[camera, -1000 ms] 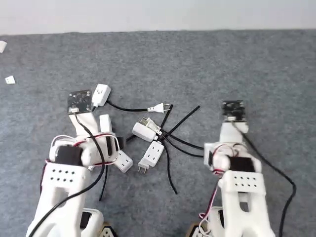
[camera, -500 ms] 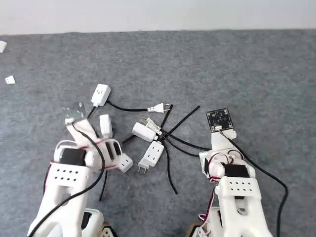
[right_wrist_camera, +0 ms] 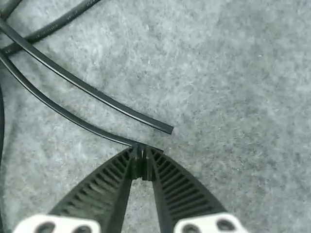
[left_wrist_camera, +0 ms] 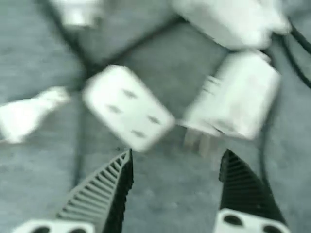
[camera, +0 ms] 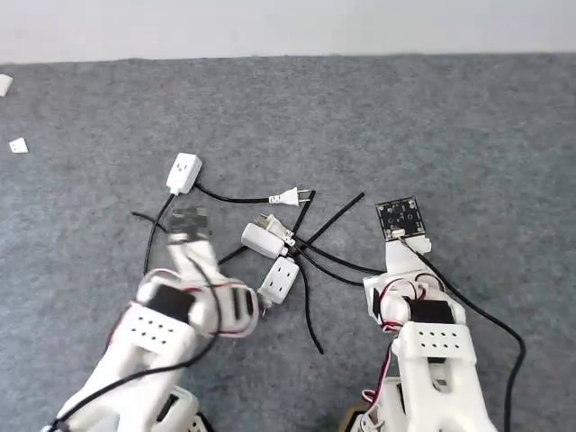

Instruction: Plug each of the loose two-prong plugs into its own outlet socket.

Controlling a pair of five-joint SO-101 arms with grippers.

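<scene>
Holding: the left jaws are spread wide and hold nothing; the right jaws are pressed together with nothing between them.
Left arm [camera: 153, 324]: lower left of the high view, leaning over the white pile in the middle of the table [camera: 450, 117].
Right arm [camera: 432, 342]: lower right, its tip by the black cords [camera: 328, 256].
Near socket block [left_wrist_camera: 127, 108]: white, slots facing up, just ahead of the left jaws.
Plug block [camera: 281, 279]: white, middle of the frame, its two prongs pointing to the bottom edge.
Small plug [camera: 290, 195]: a bit above the middle, on a cord from the far socket block [camera: 184, 171] at upper left.
Feel: the blocks look light, hard and smooth, so they may slip; the cords are bendy and may tug.
Where to grab: likely across a block's flat sides, away from the prongs.
</scene>
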